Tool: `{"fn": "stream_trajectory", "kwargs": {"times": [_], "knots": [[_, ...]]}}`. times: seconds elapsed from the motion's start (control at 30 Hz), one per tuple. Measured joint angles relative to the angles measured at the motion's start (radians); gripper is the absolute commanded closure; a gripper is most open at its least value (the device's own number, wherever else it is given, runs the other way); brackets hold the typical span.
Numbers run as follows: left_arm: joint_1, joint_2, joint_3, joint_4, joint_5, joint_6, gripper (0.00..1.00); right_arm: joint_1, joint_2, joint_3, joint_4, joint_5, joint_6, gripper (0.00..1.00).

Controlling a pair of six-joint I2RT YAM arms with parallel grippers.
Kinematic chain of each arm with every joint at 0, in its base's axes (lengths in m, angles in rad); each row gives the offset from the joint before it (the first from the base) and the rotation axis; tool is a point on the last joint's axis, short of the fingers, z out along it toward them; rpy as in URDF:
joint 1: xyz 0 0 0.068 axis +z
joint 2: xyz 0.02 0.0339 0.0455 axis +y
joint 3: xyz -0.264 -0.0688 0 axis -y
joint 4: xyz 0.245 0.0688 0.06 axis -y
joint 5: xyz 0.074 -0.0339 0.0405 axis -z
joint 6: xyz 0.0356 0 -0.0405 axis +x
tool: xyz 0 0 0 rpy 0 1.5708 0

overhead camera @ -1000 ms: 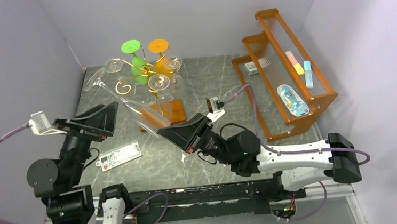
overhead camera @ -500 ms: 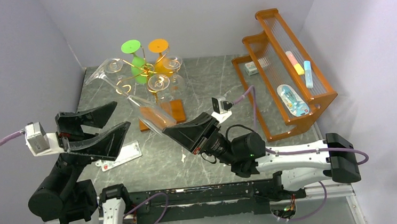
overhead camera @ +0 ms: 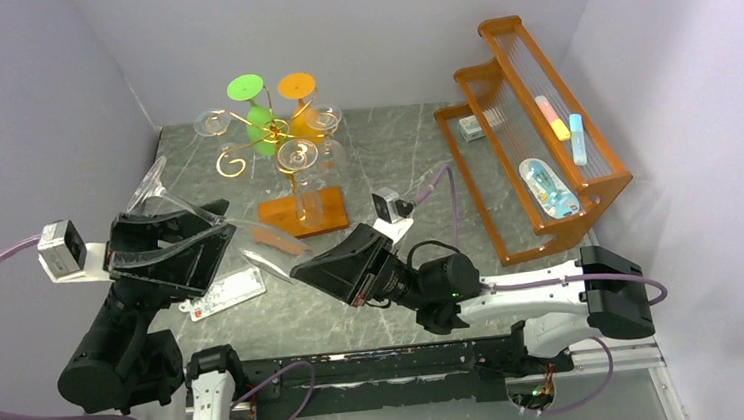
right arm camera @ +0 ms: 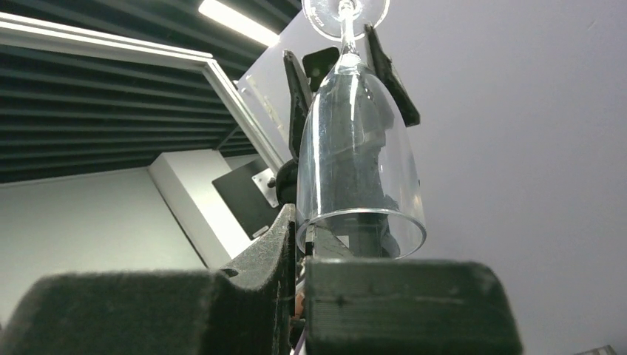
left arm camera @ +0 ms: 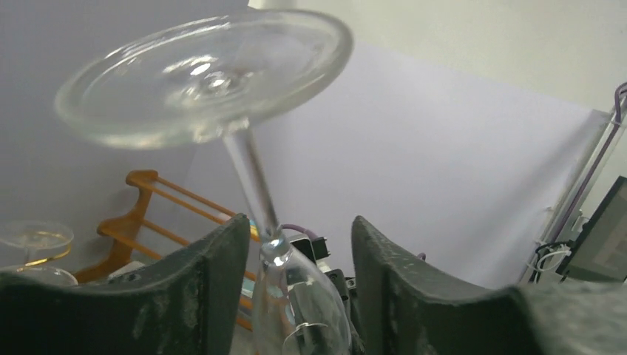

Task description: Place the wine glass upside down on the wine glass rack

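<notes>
we find wine glass [right arm camera: 361,148] hard to trace from above: clear bowl nearly lost against table [overhead camera: 394,158]. part of rim hidden between right gripper [right arm camera: 299,222] fingers in wrist view, jaws pinched tight on rim. left gripper [left arm camera: 299,225] partly open, fingers either side of stem, gap showing on both sides, no contact we can see. glass in air between both grippers, near-left of wine glass rack [overhead camera: 300,214], apart from it. long axis slanted: foot far-left and up, rim near-right at right gripper.
</notes>
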Motion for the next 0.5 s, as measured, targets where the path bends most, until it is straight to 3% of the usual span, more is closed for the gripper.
{"fn": "stream_trajectory", "kwargs": {"times": [0.13,0.4,0.5], "knots": [[-0.001,0.005,0.018,0.037,-0.003,-0.045,0.6,0.0,0.003,0.0,0.016,-0.02,0.005,1.0],[0.0,0.005,0.022,0.089,-0.006,-0.075,0.63,0.001,0.004,0.0,0.063,-0.034,0.011,1.0],[-0.001,0.005,0.016,0.129,-0.009,-0.093,0.7,0.002,0.006,0.0,0.081,-0.027,0.027,1.0]]}}
